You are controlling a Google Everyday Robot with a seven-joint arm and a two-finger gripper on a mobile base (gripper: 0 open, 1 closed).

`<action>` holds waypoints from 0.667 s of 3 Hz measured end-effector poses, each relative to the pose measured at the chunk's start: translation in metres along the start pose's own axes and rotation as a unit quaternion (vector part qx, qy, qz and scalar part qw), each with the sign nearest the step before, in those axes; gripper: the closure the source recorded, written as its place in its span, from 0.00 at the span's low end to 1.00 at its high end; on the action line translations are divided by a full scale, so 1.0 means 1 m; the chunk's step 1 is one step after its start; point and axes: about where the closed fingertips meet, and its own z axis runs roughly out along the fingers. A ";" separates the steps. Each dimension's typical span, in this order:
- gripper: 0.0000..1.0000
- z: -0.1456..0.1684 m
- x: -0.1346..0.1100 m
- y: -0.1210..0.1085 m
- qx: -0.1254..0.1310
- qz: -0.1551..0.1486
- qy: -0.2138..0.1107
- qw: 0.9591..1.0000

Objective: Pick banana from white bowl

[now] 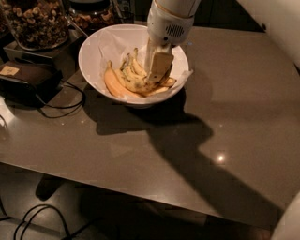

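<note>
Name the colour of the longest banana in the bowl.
The banana is yellow, brown-black speckled; camera view. The gripper hangs over it in the white bowl.

The gripper [157,70] hangs inside the bowl [86,61] over the heap of fruit. It hides part of the banana [135,85], and whether it touches the banana cannot be told. The arm [173,9] and the nut jar [35,23] are cut off by the top edge, and the floor cable [42,218] by the bottom edge.
</note>
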 end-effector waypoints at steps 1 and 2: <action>0.81 0.000 0.000 0.000 0.000 0.000 0.000 1.000; 0.58 0.000 0.000 0.000 0.000 0.000 0.000 1.000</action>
